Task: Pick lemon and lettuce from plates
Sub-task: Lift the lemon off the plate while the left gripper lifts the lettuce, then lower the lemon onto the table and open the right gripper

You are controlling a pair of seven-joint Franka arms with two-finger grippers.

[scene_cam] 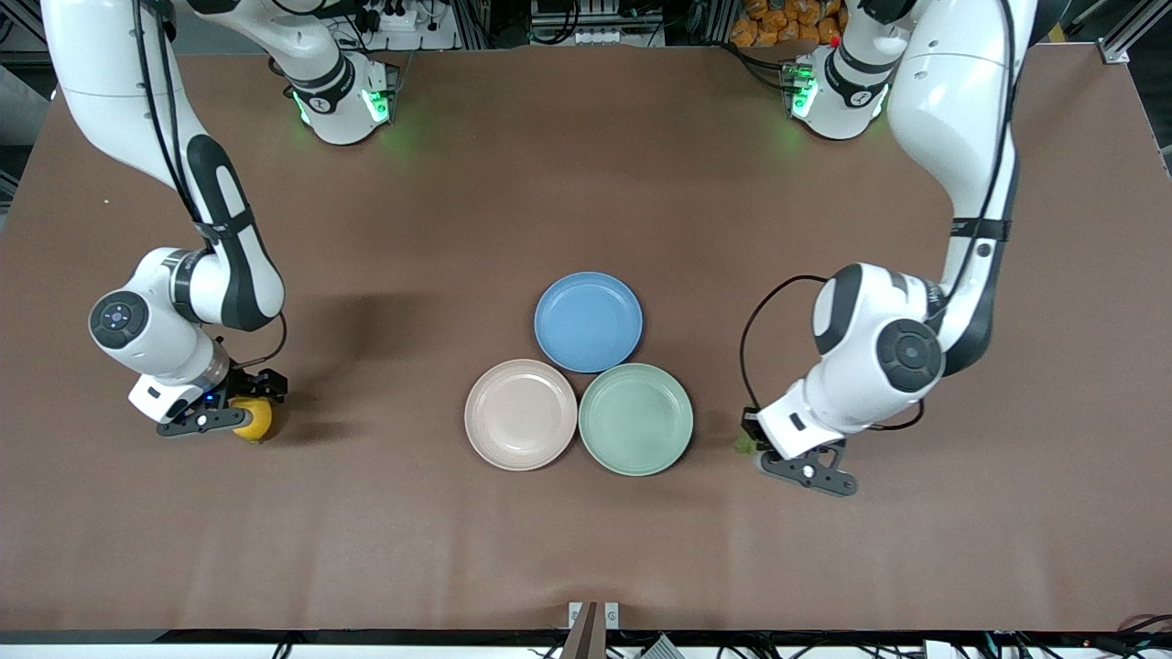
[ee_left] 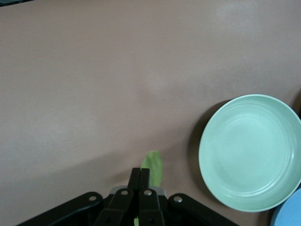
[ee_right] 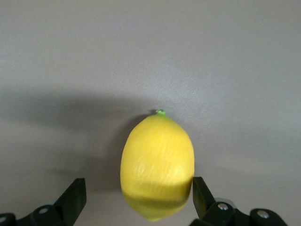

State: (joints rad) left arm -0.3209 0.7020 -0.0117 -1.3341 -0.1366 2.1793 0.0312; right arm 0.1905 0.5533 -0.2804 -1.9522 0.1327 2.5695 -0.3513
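The yellow lemon is down at the brown table near the right arm's end, between the spread fingers of my right gripper. That gripper is open; one finger stands well clear of the fruit and the other is right beside it. My left gripper is raised over the table beside the mint green plate, toward the left arm's end. It is shut on the lettuce, whose green tip pokes out past the fingertips. Both the green plate and the beige plate are bare.
A blue plate touches both other plates and lies farther from the front camera. The three plates cluster at the table's middle. Both arm bases stand at the table's edge farthest from the front camera.
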